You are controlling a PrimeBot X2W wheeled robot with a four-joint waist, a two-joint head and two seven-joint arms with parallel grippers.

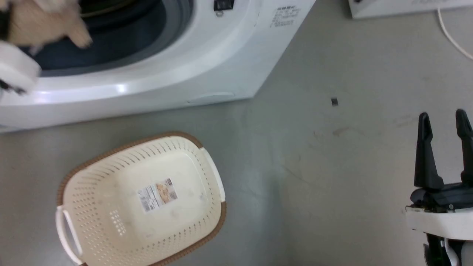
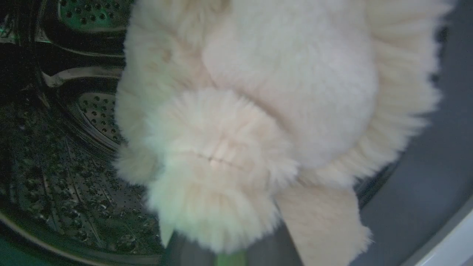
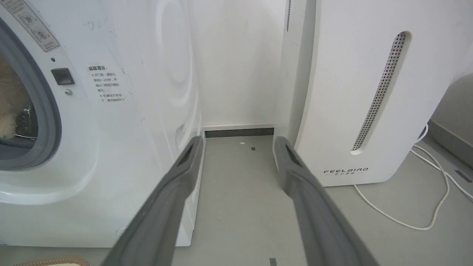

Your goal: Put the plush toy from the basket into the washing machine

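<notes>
1. The plush toy [image 1: 48,26] is at the washing machine [image 1: 207,66] porthole, at 10 o'clock in my head view. It is blurred there, over the dark opening inside the grey gasket [image 1: 177,26].
2. In my left wrist view the plush toy's shaggy fur [image 2: 258,111] hangs close before the lens. The perforated steel drum [image 2: 74,177] lies behind it toward 9 o'clock.
3. My left forearm [image 1: 16,70] reaches up to that porthole at 10 o'clock, against the toy. The fur hides my left jaws, but they clench the toy.
4. The basket [image 1: 92,184] lies on the floor [image 1: 332,166] at 7 o'clock, just before the washer. Its bottom label [image 1: 157,194] faces up.
5. My right jaws sit low at 4 o'clock, well apart from the basket. They are released, with the fingers [image 1: 425,147] spread and pointing to 12 o'clock.
6. My right wrist view looks along those fingers [image 3: 177,192] at the floor gap between the washer and a white FEELBIRD appliance [image 3: 351,92]. A white cable [image 3: 425,207] trails at 4 o'clock.
</notes>
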